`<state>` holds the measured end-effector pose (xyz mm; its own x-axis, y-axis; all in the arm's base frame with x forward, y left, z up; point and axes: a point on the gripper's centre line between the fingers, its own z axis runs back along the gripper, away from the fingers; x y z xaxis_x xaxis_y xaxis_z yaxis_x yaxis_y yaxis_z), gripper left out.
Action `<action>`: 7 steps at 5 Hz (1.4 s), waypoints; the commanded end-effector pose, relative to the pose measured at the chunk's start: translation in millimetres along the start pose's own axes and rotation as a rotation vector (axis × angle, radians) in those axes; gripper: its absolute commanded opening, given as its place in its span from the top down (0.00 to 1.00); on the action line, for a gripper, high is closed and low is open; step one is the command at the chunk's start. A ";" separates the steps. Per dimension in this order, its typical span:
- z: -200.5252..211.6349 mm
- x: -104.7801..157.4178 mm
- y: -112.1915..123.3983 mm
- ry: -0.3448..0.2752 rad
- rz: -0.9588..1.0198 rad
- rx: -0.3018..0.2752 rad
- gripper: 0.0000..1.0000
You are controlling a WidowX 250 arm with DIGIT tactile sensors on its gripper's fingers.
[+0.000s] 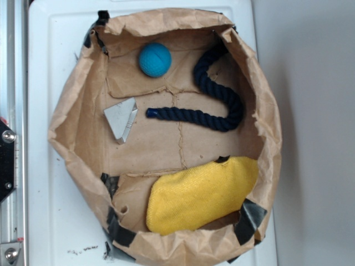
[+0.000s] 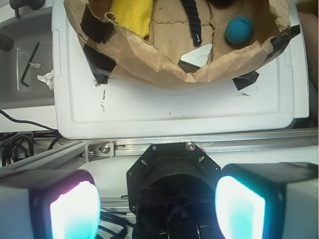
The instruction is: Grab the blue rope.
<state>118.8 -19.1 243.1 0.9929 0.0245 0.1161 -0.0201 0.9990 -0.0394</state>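
Observation:
The blue rope lies in an S-curve on the floor of an open brown paper bag, its brighter blue tip pointing left toward a silver wedge. In the wrist view only a short end of the rope shows at the top, inside the bag. My gripper is far back from the bag, over the robot's black base. It is open, its glowing pads wide apart with nothing between them. The exterior view does not show the gripper.
Also in the bag are a teal ball, a silver triangular wedge and a yellow cloth. The bag sits on a white plastic board. An aluminium rail runs between board and base. A black hex key lies far left.

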 end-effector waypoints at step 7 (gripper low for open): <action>-55.9 154.3 61.0 -0.096 -0.341 -0.034 0.00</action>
<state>272.1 39.9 187.1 0.9309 -0.3179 0.1799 0.3306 0.9427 -0.0446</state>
